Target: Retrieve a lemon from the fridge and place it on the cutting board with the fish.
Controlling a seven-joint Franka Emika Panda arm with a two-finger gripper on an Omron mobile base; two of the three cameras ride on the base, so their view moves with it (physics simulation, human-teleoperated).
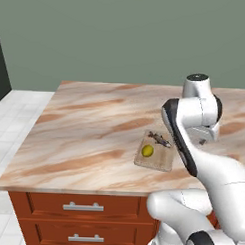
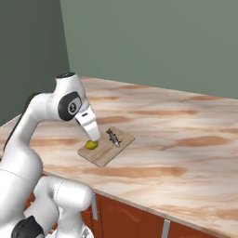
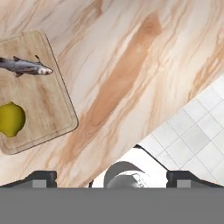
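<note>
The yellow lemon (image 1: pixel 147 151) (image 2: pixel 91 145) (image 3: pixel 9 119) lies on the small tan cutting board (image 1: pixel 161 157) (image 2: pixel 108 151) (image 3: pixel 39 100). Beside it on the same board is the slim dark fish (image 1: pixel 159 139) (image 2: pixel 113 137) (image 3: pixel 24 66). My gripper (image 1: pixel 203 142) (image 2: pixel 94 136) (image 3: pixel 113 177) hangs above the counter's front edge, off to the side of the board. It is open, its fingertips (image 3: pixel 43 176) wide apart with nothing between them. The fridge is out of view.
The board rests near the front edge of a marbled beige island countertop (image 1: pixel 94 128) (image 2: pixel 186 139). Red-brown drawers (image 1: pixel 83 207) with metal handles sit below it. White floor tiles (image 1: pixel 4 115) (image 3: pixel 192 131) lie beyond the counter edge.
</note>
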